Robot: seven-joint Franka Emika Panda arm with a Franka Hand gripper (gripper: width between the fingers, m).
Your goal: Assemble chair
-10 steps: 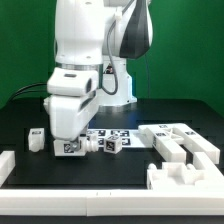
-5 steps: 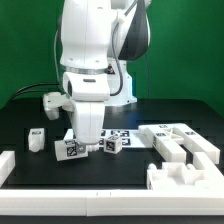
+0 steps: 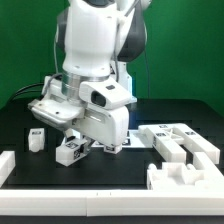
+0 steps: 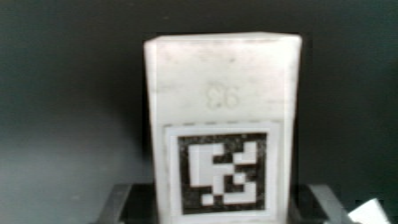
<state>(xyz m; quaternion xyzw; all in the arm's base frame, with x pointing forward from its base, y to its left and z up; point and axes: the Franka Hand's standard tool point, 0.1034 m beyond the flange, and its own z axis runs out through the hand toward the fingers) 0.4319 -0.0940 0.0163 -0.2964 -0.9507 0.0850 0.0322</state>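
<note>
Chair block (image 3: 69, 151), clenched in the jaws and tilted low near the worktop's (image 3: 112, 176) middle at the exterior view's left, could twist loose if it scrapes the surface.

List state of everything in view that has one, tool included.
tool: closed on the tagged block, one finger on each side.
tagged block: gripped and tilted; cannot tell if it is off the table.
small block: loose on the table, untouched.
large chair parts: on the table at the exterior view's right, apart from the gripped block.
marker board: flat, mostly hidden by the arm.
</note>
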